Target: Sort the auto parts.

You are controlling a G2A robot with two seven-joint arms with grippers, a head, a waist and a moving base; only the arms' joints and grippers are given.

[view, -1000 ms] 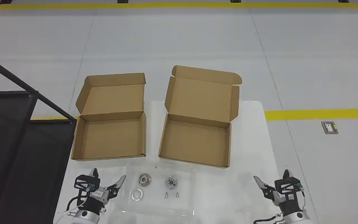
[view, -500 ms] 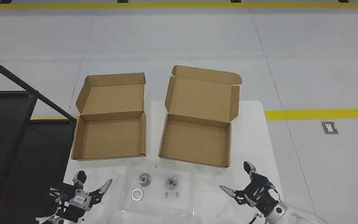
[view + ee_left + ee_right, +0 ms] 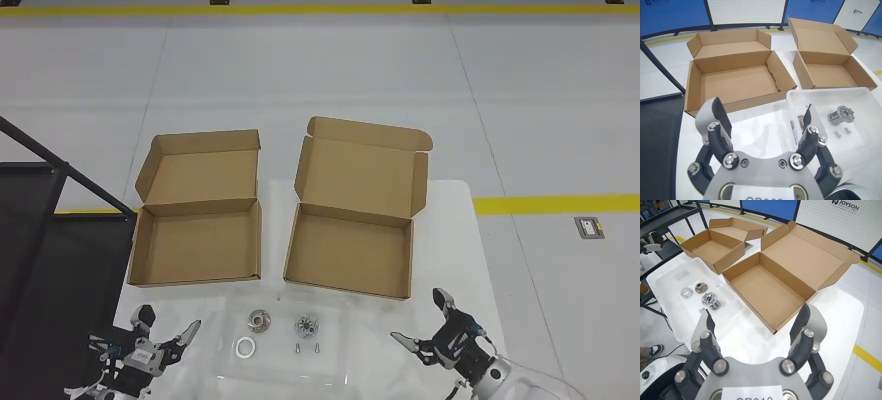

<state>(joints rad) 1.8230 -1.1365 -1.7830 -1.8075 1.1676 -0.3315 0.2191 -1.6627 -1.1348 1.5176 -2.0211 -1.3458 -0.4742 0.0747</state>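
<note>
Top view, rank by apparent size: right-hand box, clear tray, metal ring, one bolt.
1. right-hand box, lid included
2. clear tray, outline faint
3. metal ring
4. bolt, barely a speck

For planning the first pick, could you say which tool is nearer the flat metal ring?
Left. The left tool is just outside the tray end nearest the ring; the right tool is beyond the opposite end.

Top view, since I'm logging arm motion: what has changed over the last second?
The right gripper swung inward from the right edge of the table toward the clear tray; the left gripper pulled back slightly, outward and toward the near edge. Both stayed open, holding nothing. The metal parts in the tray, the left box and the right box did not move.
</note>
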